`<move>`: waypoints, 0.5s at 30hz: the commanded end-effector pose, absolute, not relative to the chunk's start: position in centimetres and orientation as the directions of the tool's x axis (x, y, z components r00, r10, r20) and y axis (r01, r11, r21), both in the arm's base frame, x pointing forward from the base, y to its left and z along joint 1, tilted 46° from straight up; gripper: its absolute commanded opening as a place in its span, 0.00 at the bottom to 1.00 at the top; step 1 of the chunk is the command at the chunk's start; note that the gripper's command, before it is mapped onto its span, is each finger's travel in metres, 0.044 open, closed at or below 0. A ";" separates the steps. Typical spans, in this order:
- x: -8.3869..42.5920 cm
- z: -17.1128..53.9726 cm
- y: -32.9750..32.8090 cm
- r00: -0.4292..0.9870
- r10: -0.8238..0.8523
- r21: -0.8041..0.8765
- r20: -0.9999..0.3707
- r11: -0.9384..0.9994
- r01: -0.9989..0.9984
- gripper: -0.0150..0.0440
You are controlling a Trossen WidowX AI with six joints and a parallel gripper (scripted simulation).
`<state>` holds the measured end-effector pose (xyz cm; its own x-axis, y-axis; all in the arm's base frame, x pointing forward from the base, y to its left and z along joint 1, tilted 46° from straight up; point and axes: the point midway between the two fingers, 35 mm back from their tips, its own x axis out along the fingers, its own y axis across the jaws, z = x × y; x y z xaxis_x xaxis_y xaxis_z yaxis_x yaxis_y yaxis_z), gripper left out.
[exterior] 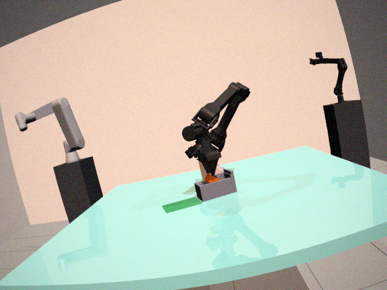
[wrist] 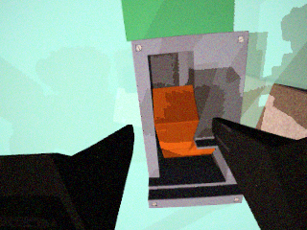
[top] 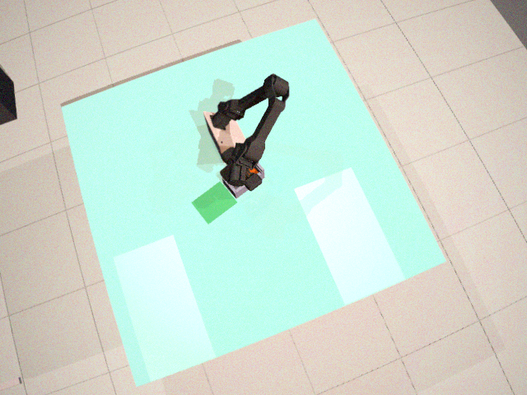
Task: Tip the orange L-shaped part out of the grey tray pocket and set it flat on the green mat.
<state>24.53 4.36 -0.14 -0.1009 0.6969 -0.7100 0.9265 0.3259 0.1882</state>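
on the table [exterior: 281, 199], going left to right in the exterior view: the green mat [exterior: 182, 204] lies flat, just beside the grey tray [exterior: 215, 188]. the orange part [wrist: 175, 120] sits tilted in the tray's pocket, one end raised. above it the hand [wrist: 173, 144] hangs open, fingers straddling the part, gripping nothing.
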 end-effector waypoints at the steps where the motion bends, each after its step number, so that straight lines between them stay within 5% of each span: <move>1: 24.2 -0.7 4.9 -0.109 0.701 0.178 -0.705 0.323 0.929 0.73; 15: 23.9 -1.9 6.3 -0.109 0.703 0.179 -0.703 0.323 0.929 0.73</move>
